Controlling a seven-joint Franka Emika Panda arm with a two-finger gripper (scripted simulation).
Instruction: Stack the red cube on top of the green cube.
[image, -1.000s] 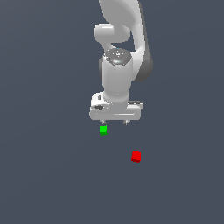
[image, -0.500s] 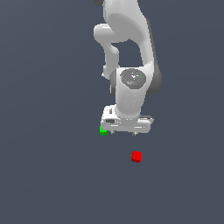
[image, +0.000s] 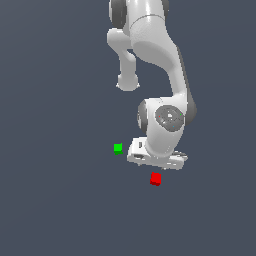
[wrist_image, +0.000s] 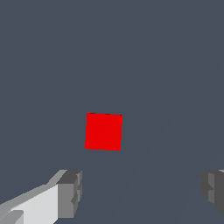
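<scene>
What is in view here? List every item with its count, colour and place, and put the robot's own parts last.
red cube: one, bright red, on the dark grey floor, just below the gripper in the exterior view; centred in the wrist view, ahead of the fingers.
green cube: one, bright green, on the floor toward the exterior view's left of the gripper, apart from the red cube.
floor: one, plain dark grey, under everything.
arm: one, white, coming down from the top of the exterior view.
gripper: one, white with grey fingers, open, holding nothing.
</scene>
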